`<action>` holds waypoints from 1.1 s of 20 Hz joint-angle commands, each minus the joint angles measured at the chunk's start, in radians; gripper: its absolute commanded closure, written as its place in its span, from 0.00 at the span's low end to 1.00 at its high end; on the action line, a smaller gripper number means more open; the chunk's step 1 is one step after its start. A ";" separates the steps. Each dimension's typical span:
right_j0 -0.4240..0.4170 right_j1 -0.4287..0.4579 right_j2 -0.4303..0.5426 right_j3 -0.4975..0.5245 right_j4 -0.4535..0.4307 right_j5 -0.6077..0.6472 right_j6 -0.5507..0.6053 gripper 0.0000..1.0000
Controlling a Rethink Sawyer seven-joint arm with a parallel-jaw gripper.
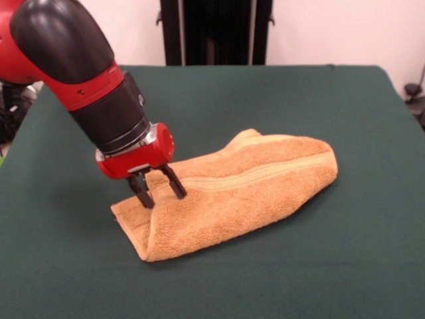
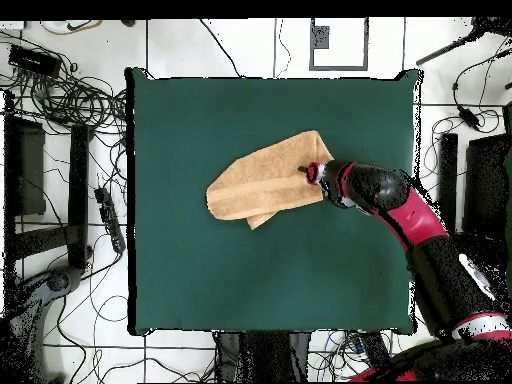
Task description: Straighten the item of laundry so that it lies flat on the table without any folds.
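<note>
**Pincer planted on one end of the folded towel**

The towel (image 1: 232, 193) lies doubled over near the middle of the green surface (image 1: 279, 100), a long wedge with a woven band running along its length. The pincer (image 1: 159, 193) stands at the wedge's end nearest the arm, fingers parted and pressed into the top layer there. The rest of the cloth stretches away from it, lengthwise across the surface. I'd guess any unfolding has to peel this upper layer off crosswise to that long axis.
</note>
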 commanded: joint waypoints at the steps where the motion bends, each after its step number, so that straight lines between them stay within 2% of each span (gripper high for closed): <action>1: 0.022 0.055 0.161 0.197 0.101 0.066 0.138 0.00; 9: -0.020 0.072 0.222 0.227 0.197 0.163 0.126 0.00; 15: -0.021 0.065 0.223 0.230 0.195 0.158 0.109 0.00; 16: -0.017 0.061 0.219 0.223 0.185 0.151 0.100 1.00; 18: 0.012 0.046 0.185 0.193 0.164 0.205 0.086 1.00; 22: 0.037 0.027 0.148 0.165 0.120 0.167 0.071 1.00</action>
